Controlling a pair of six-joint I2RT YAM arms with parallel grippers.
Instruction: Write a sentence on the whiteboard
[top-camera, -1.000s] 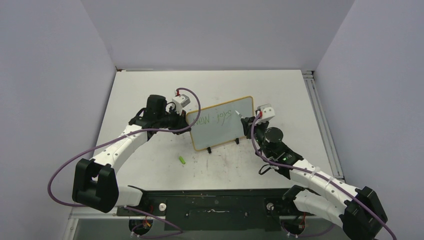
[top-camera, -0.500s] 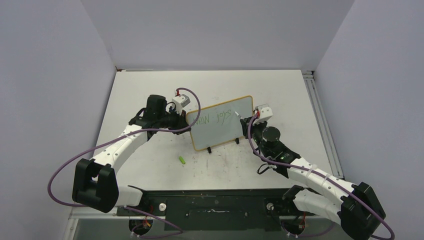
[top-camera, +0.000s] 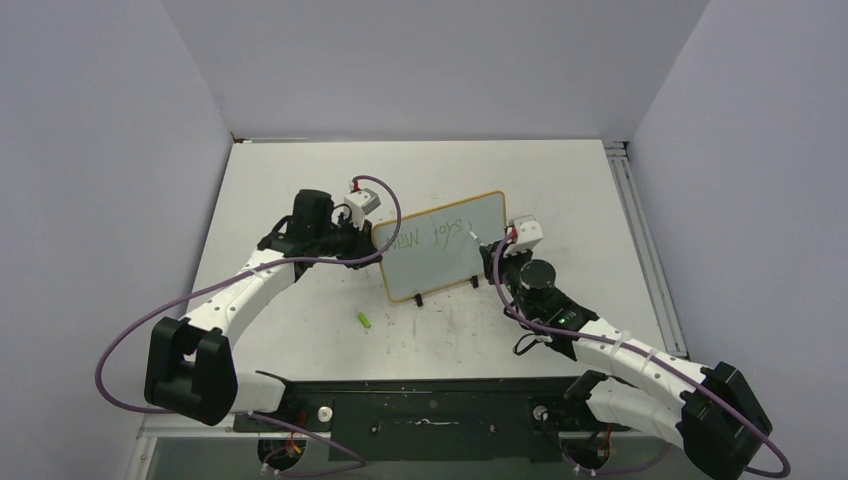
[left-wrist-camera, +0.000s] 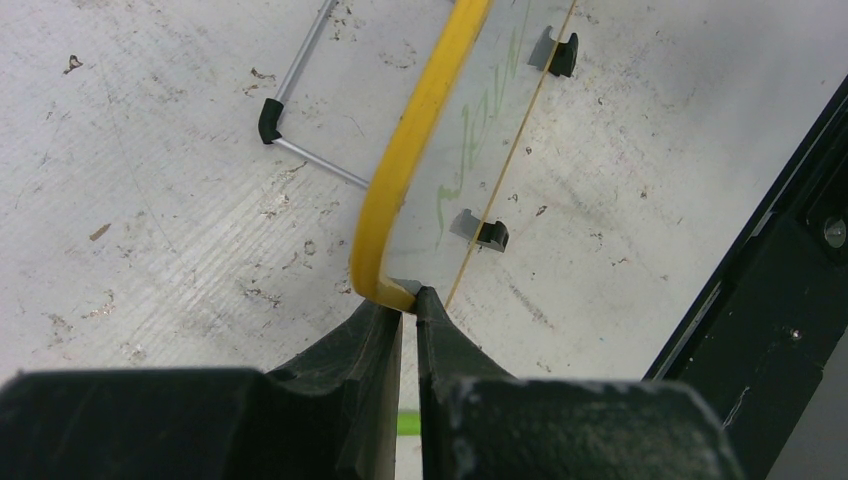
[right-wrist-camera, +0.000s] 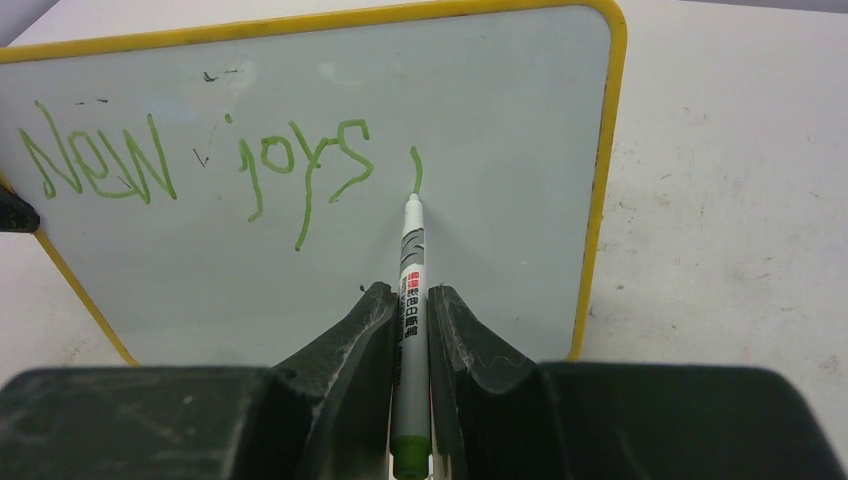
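Observation:
The whiteboard (top-camera: 432, 272), white with a yellow-tan frame, stands tilted at mid-table on two black feet. Green writing, the sentence (right-wrist-camera: 200, 165), reads "New joys", with a short fresh stroke (right-wrist-camera: 416, 168) to its right. My left gripper (top-camera: 373, 243) is shut on the board's left corner; in the left wrist view the fingertips pinch the yellow frame (left-wrist-camera: 418, 130) at the left gripper (left-wrist-camera: 408, 296). My right gripper (right-wrist-camera: 410, 300) is shut on a grey green-ended marker (right-wrist-camera: 411, 260). The marker's tip touches the board (right-wrist-camera: 500, 90) just under the fresh stroke.
A green marker cap (top-camera: 365, 320) lies on the table in front of the board. A thin metal stand leg (left-wrist-camera: 300, 80) reaches out behind the board. A black rail (top-camera: 430, 400) runs along the near edge, and a metal rail (top-camera: 640, 240) lines the right side.
The right wrist has slid a little down and toward the near edge, drawing the marker tip down the board right of "joys". The left arm and the board have stayed still.

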